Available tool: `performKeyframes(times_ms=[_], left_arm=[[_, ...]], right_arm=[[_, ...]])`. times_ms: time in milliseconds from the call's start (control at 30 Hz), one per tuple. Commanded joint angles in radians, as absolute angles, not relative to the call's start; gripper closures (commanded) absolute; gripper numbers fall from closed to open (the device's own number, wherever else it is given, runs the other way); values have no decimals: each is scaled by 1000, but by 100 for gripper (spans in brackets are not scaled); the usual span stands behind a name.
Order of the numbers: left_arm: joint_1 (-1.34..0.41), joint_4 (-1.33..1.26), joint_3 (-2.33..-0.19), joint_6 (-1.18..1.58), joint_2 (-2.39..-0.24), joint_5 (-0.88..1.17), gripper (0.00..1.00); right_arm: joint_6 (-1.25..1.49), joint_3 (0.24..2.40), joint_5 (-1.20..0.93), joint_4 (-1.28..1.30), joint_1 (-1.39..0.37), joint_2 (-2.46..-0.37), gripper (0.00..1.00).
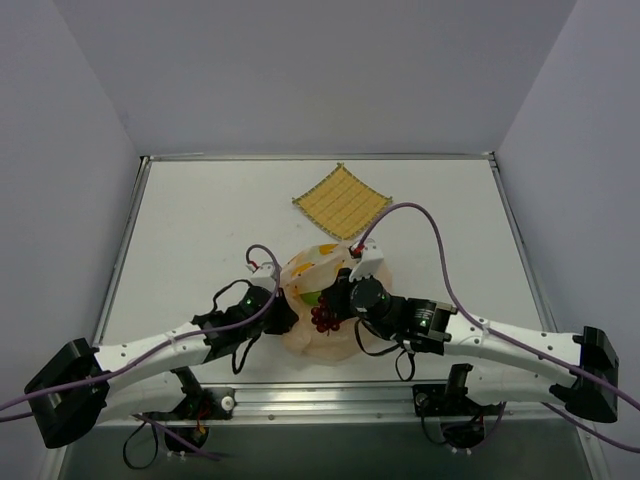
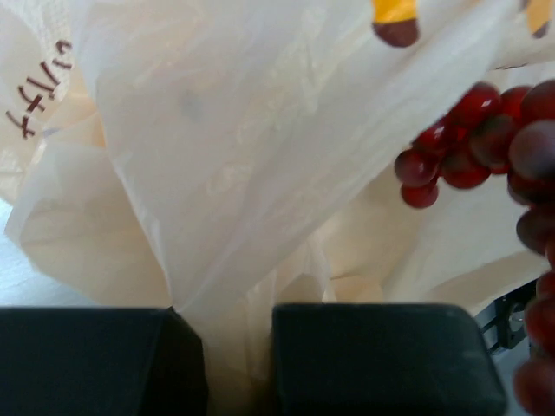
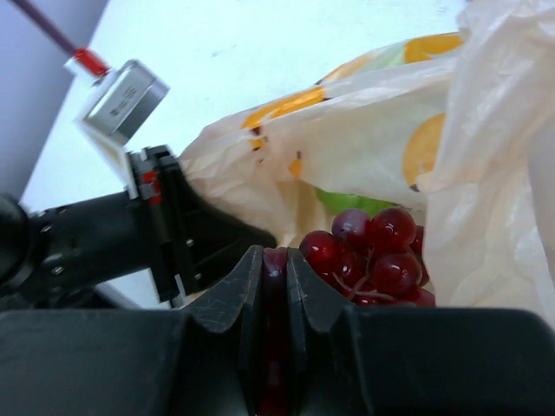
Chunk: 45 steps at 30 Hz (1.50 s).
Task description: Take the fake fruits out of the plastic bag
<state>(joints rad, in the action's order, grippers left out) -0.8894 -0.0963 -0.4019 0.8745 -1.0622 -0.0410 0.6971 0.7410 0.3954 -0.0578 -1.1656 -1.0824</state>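
left pincer clamping one plastic bag, right pincer clamping one grape bunch

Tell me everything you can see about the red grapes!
The grape bunch is a cluster of round, shiny, dark red balls that look like plastic, on thin stems. It hangs from the right gripper above the open mouth of the cream plastic bag, with a green fruit just behind. The right gripper is shut on one grape at the bunch's edge.
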Motion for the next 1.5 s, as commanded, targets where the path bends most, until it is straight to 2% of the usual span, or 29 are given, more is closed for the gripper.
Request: performKeyframes(times_ms=[0, 400, 600, 833, 967, 1167, 1300, 1467], left_arm=[[-894, -106, -485, 865, -1060, -46, 98], [-894, -149, -430, 890, -1074, -67, 98], [-894, -187, -387, 907, -1062, -75, 98], [-894, -143, -390, 874, -1058, -87, 97], [-894, -135, -399, 861, -1072, -86, 98], [-888, -104, -419, 854, -1094, -124, 98], [-877, -83, -428, 854, -1101, -140, 98], [-868, -64, -446, 851, -1103, -137, 98]], right_arm=[[660, 801, 290, -66, -1169, -1020, 100], [555, 952, 149, -224, -1115, -951, 100], [450, 1117, 212, -224, -1034, -994, 100], [378, 1226, 92, -311, -663, -1188, 100], [289, 1261, 97, -374, -554, -1353, 100], [241, 1302, 22, -512, -427, -1626, 100], [190, 1380, -34, -538, -411, -1811, 100], [169, 1446, -29, -552, -403, -1896, 100]])
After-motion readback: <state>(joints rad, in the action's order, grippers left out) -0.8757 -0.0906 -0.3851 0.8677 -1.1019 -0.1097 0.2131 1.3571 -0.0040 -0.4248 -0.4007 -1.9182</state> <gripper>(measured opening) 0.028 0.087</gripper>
